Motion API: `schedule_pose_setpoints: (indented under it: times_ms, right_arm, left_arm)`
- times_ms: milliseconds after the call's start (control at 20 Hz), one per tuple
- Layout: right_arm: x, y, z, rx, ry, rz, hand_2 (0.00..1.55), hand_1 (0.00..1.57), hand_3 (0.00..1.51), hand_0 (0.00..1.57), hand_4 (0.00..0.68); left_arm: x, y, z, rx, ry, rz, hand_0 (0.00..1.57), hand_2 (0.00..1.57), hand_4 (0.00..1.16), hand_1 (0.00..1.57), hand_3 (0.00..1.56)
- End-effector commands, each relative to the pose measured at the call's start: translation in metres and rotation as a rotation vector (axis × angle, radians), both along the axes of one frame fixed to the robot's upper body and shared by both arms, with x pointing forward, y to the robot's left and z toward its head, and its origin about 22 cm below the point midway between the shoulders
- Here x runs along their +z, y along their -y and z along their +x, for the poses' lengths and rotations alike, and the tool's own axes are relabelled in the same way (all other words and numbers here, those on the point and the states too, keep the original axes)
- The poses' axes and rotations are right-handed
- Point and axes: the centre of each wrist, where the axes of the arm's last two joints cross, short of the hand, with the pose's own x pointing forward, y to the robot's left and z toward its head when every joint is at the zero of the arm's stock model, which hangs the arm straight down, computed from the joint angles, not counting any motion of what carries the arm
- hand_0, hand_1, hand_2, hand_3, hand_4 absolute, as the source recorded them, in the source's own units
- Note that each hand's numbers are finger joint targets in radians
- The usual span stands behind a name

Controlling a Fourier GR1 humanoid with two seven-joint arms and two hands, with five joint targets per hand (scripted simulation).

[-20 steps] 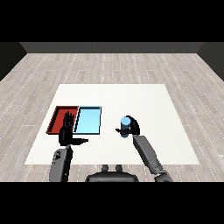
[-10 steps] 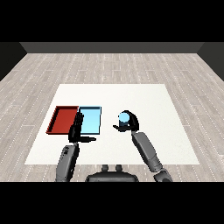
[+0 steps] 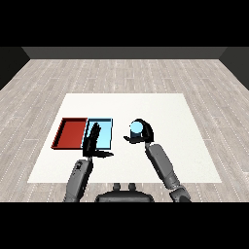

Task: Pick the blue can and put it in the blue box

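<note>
Head view, one blue can point(image 3: 136, 128) gripped by right hand point(image 3: 144, 134), two trays, left hand point(image 3: 93, 141) open.

The left hand point(image 3: 93, 141) hovers over the light blue tray point(image 3: 108, 127), partly blocking it.

One head view looks down and forward across the white table point(image 3: 194, 146) from above the robot's shoulders. It stands fairly far back, so both forearms enter from the lower corners, and wood floor apparently lies beyond.
</note>
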Motion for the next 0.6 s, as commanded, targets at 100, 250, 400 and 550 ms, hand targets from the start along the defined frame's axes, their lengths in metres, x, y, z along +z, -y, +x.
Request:
schedule_pose_setpoints:
  times_ms: [100, 250, 400, 550]
  right_arm:
    - [-0.005, 0.007, -0.012, 0.002, 0.038, -0.002, 1.44, 1.43, 1.41, 1.43, 0.654]
    - [0.005, 0.004, 0.005, 0.023, 0.019, -0.011, 1.43, 1.43, 1.41, 1.43, 0.661]
    - [0.01, -0.028, -0.001, 0.043, 0.027, 0.007, 1.44, 1.43, 1.41, 1.43, 0.669]
    - [0.005, -0.019, -0.007, 0.03, 0.063, -0.006, 1.45, 1.42, 1.41, 1.42, 0.661]
  left_arm:
    - [0.003, 0.027, 0.002, -0.054, -0.018, -0.006, 0.0, 0.0, 0.0, 0.0, 0.0]
    - [-0.014, 0.029, 0.014, -0.036, -0.018, 0.016, 0.0, 0.0, 0.0, 0.0, 0.0]
    - [0.01, 0.05, 0.035, -0.075, -0.021, 0.032, 0.0, 0.0, 0.0, 0.0, 0.0]
    - [-0.02, 0.049, 0.007, -0.066, -0.042, 0.042, 0.0, 0.0, 0.0, 0.0, 0.0]
